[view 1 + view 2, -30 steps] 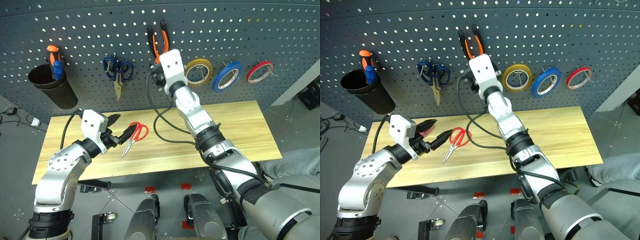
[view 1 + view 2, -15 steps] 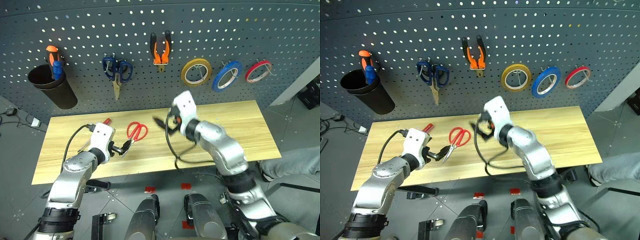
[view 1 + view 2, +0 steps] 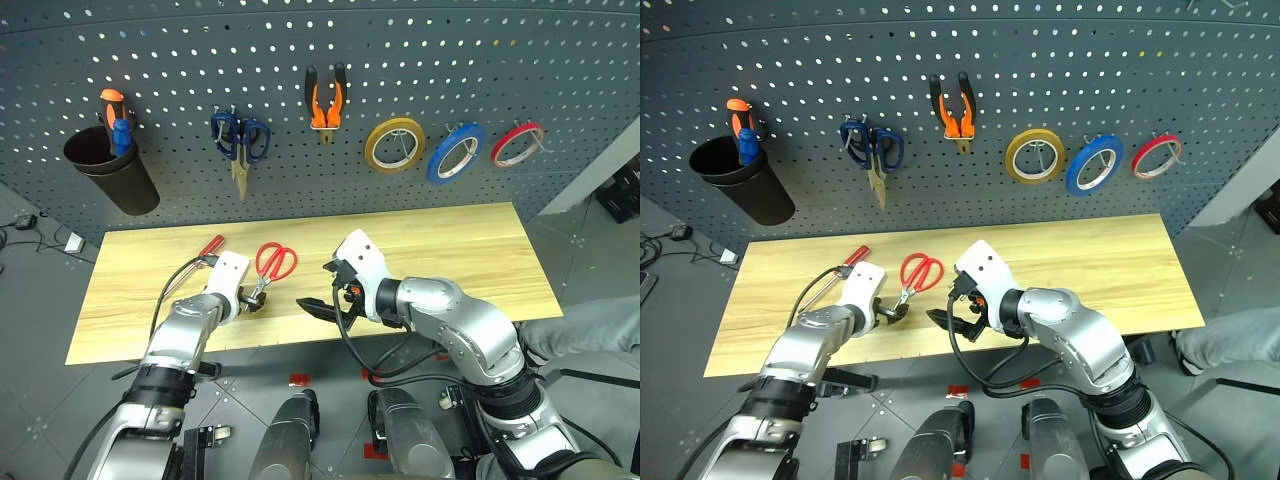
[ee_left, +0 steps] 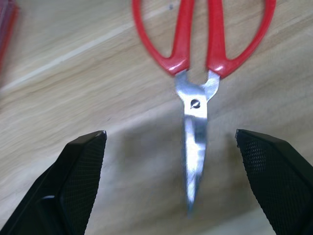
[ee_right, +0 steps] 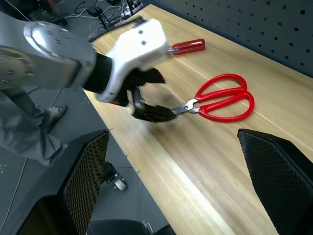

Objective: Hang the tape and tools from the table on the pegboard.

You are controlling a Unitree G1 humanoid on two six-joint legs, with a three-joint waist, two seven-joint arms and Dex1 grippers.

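A long light wooden worktop (image 3: pixel 470 250) stands in front of a dark grey pegboard (image 3: pixel 420 60), with grey floor around it. On the pegboard hang the orange-and-black pliers (image 3: pixel 325 100), blue-handled scissors (image 3: pixel 239 145), a yellow tape ring (image 3: pixel 393 144), the blue tape (image 3: pixel 456 152) and a thin red tape ring (image 3: pixel 519 144). A black cup (image 3: pixel 110 178) at the board's left end holds orange-and-blue-handled tools (image 3: pixel 116 122).

The red-handled scissors (image 3: pixel 267 268) lie flat on the worktop, handles toward the pegboard and closed blades pointing at the front edge. The red-handled screwdriver (image 3: pixel 206 249) lies on the worktop just to their left.

The left hand (image 3: pixel 255 299) is low over the worktop at the scissors' blade tip, its two black fingers (image 4: pixel 80 169) spread wide on either side of the blades; whether they touch the steel cannot be told. The right hand (image 3: pixel 318 290) hovers near the front edge, to the right of the scissors, fingers spread wide and holding nothing.
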